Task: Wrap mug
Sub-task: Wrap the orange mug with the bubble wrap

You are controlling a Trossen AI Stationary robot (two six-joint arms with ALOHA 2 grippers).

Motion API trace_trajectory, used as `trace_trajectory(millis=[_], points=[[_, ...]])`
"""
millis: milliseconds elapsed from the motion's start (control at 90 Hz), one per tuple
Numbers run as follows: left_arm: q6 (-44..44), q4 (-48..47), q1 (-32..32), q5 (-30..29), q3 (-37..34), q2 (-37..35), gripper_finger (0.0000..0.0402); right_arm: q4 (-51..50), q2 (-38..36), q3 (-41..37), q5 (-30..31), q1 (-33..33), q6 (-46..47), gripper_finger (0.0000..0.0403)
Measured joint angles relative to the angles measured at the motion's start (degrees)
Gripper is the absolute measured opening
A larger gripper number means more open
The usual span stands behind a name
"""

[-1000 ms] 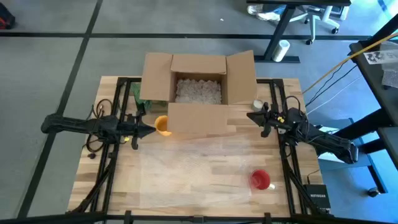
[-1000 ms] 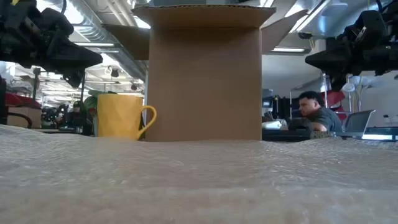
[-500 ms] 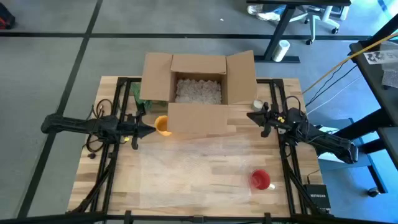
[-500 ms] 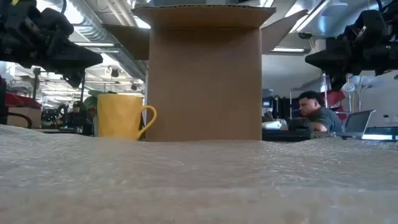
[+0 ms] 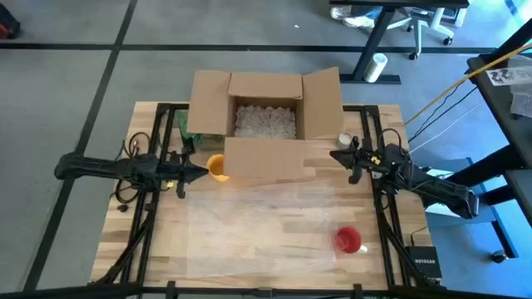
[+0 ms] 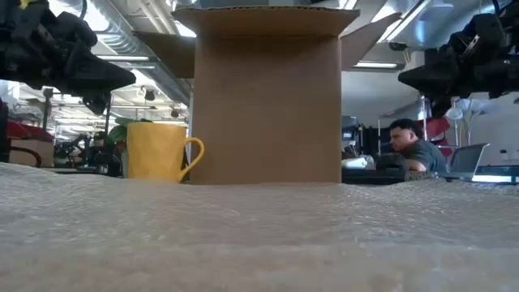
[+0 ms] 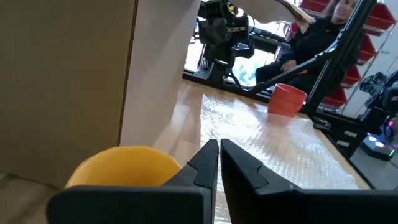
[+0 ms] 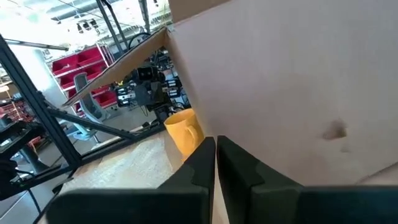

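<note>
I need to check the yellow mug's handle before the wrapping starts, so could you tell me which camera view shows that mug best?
The low view: the yellow mug stands upright in full side profile, handle toward the cardboard box. The high view shows only its top, the left wrist view only its rim, and the right wrist view shows it small beside the box.

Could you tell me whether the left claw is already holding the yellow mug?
No. The left claw hangs shut beside the yellow mug, which stands free on the table by the cardboard box.
</note>
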Motion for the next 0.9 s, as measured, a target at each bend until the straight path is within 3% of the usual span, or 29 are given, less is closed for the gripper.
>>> trace_trajectory(millis=[544,678,900], points=[[-9.85,0.22,0.04,0.02,0.0,-0.04,0.0,-0.25,0.07,1.38,-2.94,0.0,1.98,0.0003],[-4.78,1.19,0.07,4.1,1.32,0.03,0.0,-4.5,0.65,11.77,-6.77,0.0,2.49,0.0003],[1.04,-6.14,-0.24,3.03,8.43,2.76,0.0,-37.69,13.27,35.07,-7.75,0.04,0.67,0.0003]])
